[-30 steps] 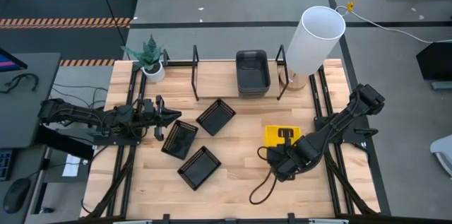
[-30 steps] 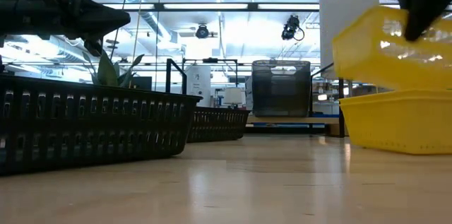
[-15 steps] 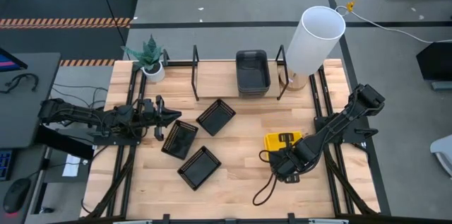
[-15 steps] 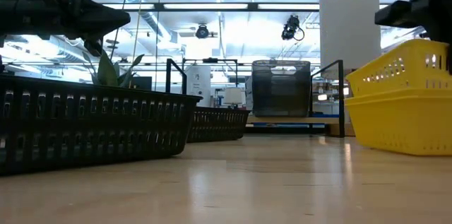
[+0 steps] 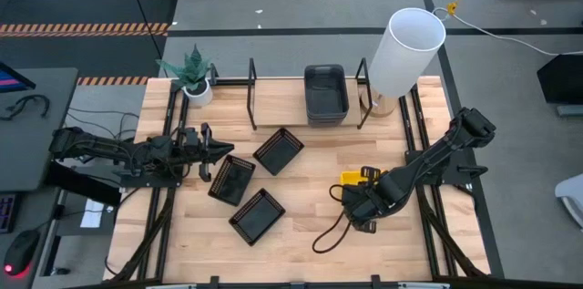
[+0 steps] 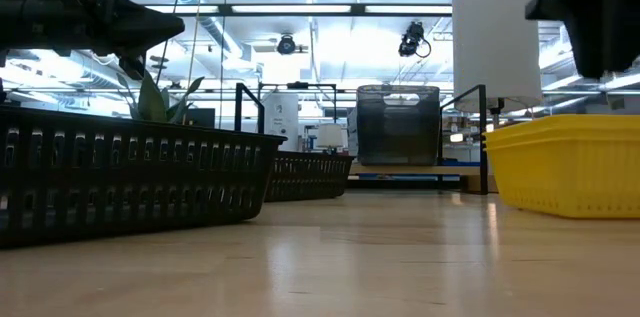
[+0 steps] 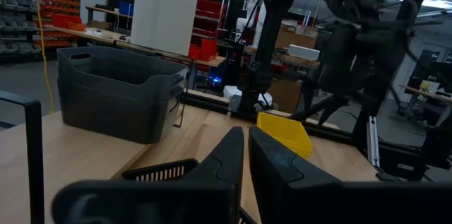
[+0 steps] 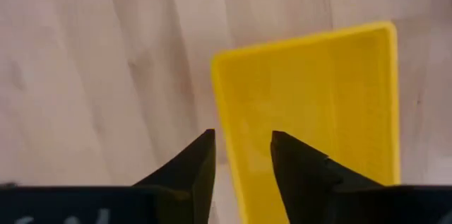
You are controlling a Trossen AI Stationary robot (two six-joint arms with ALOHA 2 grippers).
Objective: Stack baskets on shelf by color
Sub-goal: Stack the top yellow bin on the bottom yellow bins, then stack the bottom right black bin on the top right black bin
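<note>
My right gripper (image 8: 238, 155) hung just above the yellow basket (image 8: 311, 111), fingers parted on either side of its near rim, gripping nothing. The basket sat flat on the tabletop (image 5: 301, 189), right of centre, well short of the shelf (image 5: 282, 98) at the far edge. I judged it light, stiff, thin-walled plastic, probably slick; a rim pinch suits it. My left gripper (image 7: 244, 155) waited nearly closed and empty by the black baskets (image 5: 231, 180).
</note>
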